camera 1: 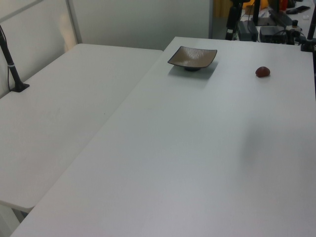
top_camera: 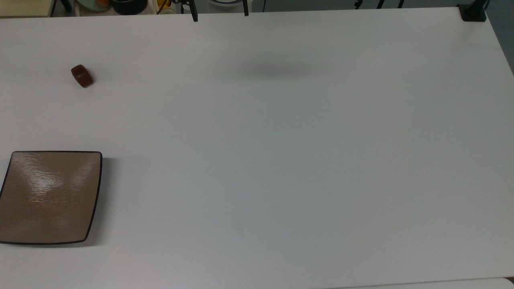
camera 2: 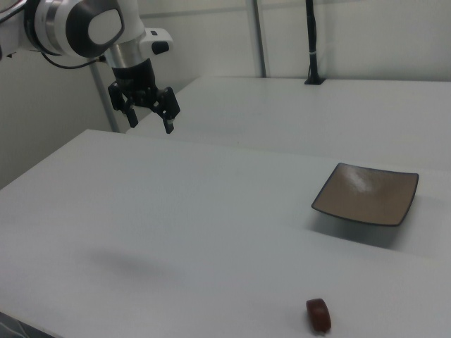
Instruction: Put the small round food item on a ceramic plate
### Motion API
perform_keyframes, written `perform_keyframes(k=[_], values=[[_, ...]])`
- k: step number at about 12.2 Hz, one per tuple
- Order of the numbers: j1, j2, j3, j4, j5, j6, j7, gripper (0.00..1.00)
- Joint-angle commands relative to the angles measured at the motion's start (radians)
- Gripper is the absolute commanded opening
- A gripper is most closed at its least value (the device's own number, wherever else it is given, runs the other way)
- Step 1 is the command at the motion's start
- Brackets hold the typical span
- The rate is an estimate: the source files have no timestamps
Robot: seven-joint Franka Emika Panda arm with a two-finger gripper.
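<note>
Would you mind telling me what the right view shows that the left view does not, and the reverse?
Right view: the robot arm with its gripper open, high above the table. Left view: cluttered equipment past the table's far edge. Both share the square ceramic plate, bare, and the small round food item lying apart from it on the table.

Plate (top_camera: 50,196): glossy glazed ceramic, tan
Food item (top_camera: 82,76): smooth, slightly shiny
Tabletop (top_camera: 281,160): matt white
Hand (camera 2: 149,113): black, matt
</note>
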Motion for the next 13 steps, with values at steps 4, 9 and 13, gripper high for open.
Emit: perform_keyframes(k=[4,9,13], values=[[-0.073,-0.031,-0.013,-0.033,-0.007,-0.065,-0.451,1.00],[-0.136,-0.046,-0.013,-0.031,-0.043,-0.131,-0.620,1.00],[-0.171,-0.024,-0.039,-0.033,-0.145,-0.102,-0.623,1.00]])
